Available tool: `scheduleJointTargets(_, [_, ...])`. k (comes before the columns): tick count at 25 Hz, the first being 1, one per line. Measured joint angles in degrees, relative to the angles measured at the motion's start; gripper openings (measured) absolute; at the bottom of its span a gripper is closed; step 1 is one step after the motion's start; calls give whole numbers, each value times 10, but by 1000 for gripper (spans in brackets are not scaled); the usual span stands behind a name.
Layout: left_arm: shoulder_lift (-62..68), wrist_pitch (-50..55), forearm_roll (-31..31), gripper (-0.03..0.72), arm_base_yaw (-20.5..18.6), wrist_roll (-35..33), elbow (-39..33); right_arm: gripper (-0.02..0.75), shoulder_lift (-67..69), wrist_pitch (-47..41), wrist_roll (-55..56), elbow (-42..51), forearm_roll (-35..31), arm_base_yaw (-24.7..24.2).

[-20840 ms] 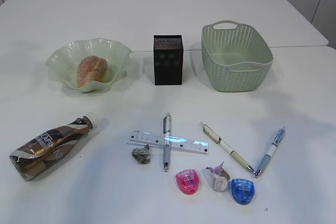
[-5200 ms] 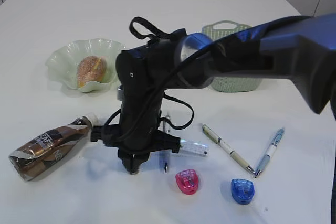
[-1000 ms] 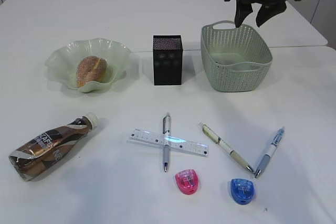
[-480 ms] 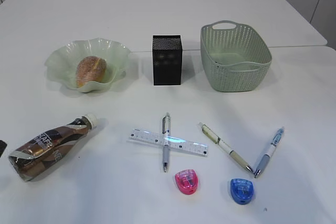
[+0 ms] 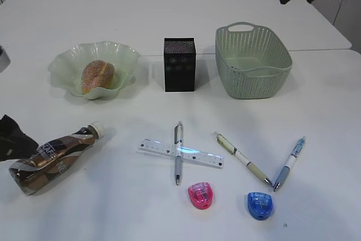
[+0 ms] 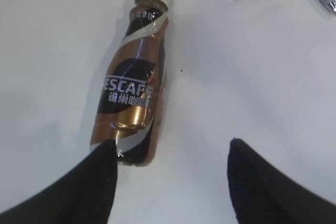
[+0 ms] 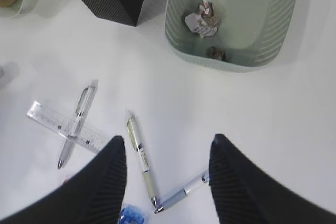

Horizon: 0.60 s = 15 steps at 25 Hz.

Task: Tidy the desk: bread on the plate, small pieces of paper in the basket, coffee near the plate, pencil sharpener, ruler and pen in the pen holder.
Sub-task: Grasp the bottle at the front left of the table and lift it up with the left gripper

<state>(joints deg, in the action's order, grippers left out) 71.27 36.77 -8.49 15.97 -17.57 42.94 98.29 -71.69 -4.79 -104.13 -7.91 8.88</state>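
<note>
The desk (image 5: 169, 15) is a wide white tabletop carrying every item. The basket (image 5: 254, 60) stands at the back right; in the right wrist view it contains two crumpled paper pieces (image 7: 202, 17). The plate (image 5: 95, 67) sits at the back left with the bread (image 5: 97, 75) resting inside it. The pen holder (image 5: 180, 64) stands upright between the plate and the basket, apart from both.

The coffee (image 5: 53, 156) lies on its side at the front left, cap pointing toward the desk centre, well apart from the plate. The left gripper (image 6: 170, 174) is positioned just past the base end of the bottle with its jaws apart; both fingertips are in the air, well above the bottle and the desk. The right gripper (image 7: 165, 166) hangs high above the desk with its jaws apart, holding nothing.

The ruler (image 5: 180, 152) lies flat at the front centre, crossing a silver pen (image 5: 178, 152). A cream pen (image 5: 243, 158) and a blue pen (image 5: 290, 162) lie to the right, tips close together. A pink sharpener (image 5: 201, 194) and a blue sharpener (image 5: 260, 204) lie nearest the front edge.
</note>
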Motion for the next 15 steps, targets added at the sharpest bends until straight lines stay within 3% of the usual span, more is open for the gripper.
scheduleJointTargets(7, [99, 24, 0, 480, 1, -71, 58, 412, -126, 0, -39, 120, -32, 0])
scheduleJointTargets(15, [201, 90, 11, 596, 1, -93, 176, 412, -243, 0, -59, 228, -47, 0])
